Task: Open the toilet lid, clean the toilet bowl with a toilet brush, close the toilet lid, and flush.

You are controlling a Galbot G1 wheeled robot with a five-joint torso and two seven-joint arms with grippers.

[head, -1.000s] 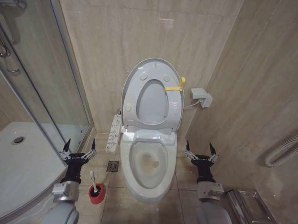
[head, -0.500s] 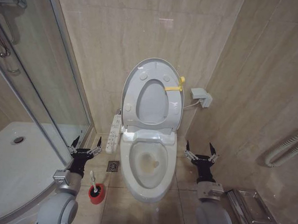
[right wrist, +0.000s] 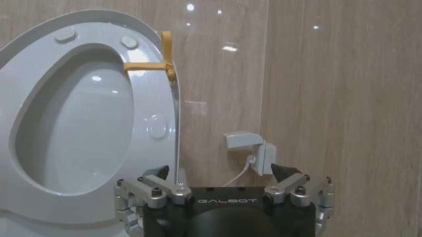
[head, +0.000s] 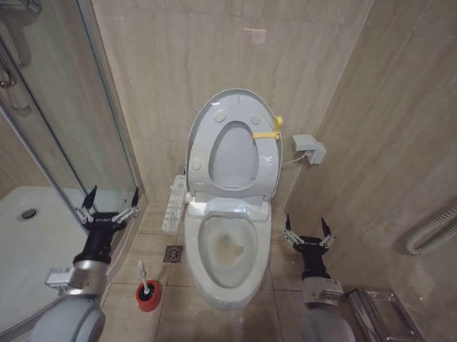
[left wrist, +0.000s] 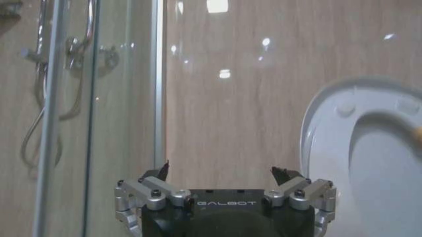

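Left pincer (head: 107,207): mine, raised at the near left beside the shower glass (head: 62,132), fingers spread wide, nothing held, nothing touched. It hangs above and farther out than the toilet brush (head: 143,278), well apart from it.

Right pincer (head: 308,229): mine, held at the near right of the toilet, fingers likewise wide apart and empty, clear of every surface; it looks parked.

Toilet brush: white stick handle upright in its small red cup holder (head: 148,297) on the floor, just left of the toilet bowl (head: 228,251), standing where my left arm can reach it, I judge.

Toilet bowl: centre, white, a yellowish-brown stain inside, fully exposed.

Toilet lid (head: 231,144): raised against the far wall, grey-white underside facing me with its round bumpers; the ring seat is up with it, held by a yellow strap (head: 268,134). The opening step appears done; brushing not yet begun.

Control panel (head: 175,205): long, white, at the bowl's left.
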